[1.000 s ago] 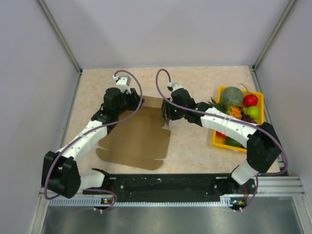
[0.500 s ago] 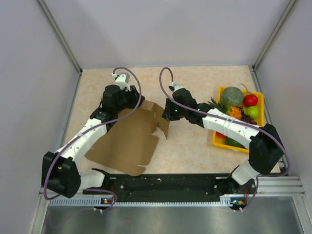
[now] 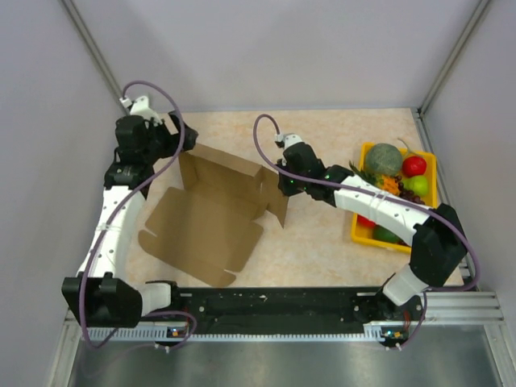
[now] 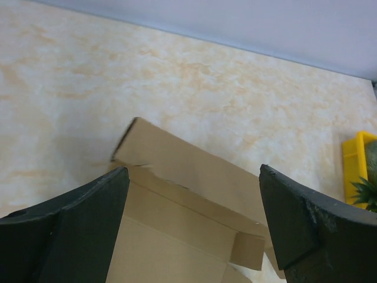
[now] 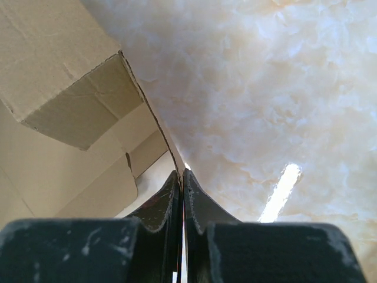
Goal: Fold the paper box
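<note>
The paper box (image 3: 205, 226) is a brown die-cut cardboard sheet lying mostly flat left of the table's middle, with its far panel and right flap folded up. My right gripper (image 3: 284, 190) is shut on the thin edge of that raised right flap. In the right wrist view the fingertips (image 5: 177, 183) pinch the cardboard edge, and the paper box (image 5: 65, 88) rises at the left. My left gripper (image 3: 172, 137) hovers open behind the box's far left corner and holds nothing. Its wrist view shows the gripper (image 4: 193, 172) wide open above the paper box (image 4: 188, 206).
A yellow tray (image 3: 355, 230) of fruit stands at the right side of the table, its corner (image 4: 355, 168) also showing in the left wrist view. Grey walls close in the table at the back and sides. The arm bases sit on the black rail along the near edge.
My left gripper opened, let go of the box and drew back to the far left. My right gripper shut on the right flap. The box's far panel now stands up.
</note>
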